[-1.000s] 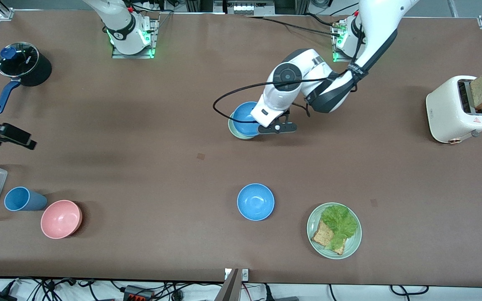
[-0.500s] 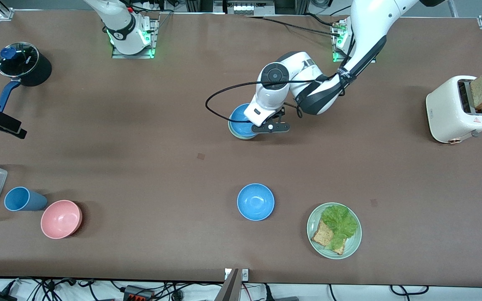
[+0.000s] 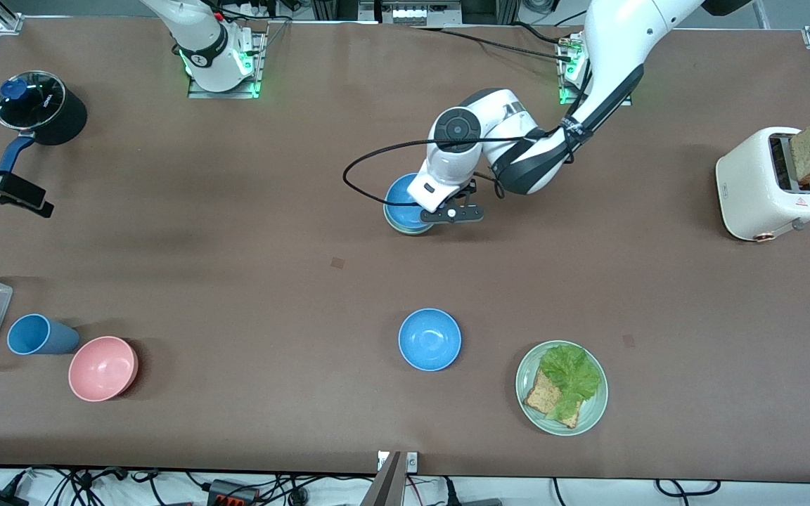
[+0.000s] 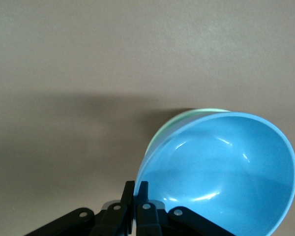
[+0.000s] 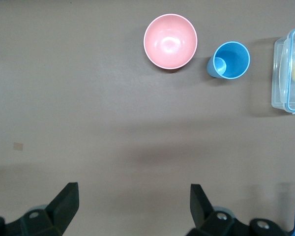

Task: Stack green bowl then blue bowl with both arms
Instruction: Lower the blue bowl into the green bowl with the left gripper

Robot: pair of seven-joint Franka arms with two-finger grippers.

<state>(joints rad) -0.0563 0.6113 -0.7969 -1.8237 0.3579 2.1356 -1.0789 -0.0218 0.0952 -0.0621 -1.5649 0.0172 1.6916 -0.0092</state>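
Left gripper is pinching the rim of the blue bowl — fingers pressed together on its wall, seen in the left wrist view. The bowl is sitting tilted in the green bowl, whose mint rim is peeking out underneath; both are lying mid-table, farther from the front camera than the second blue bowl. Right gripper is waiting above the right arm's end of the table — fingers spread wide, holding nothing.
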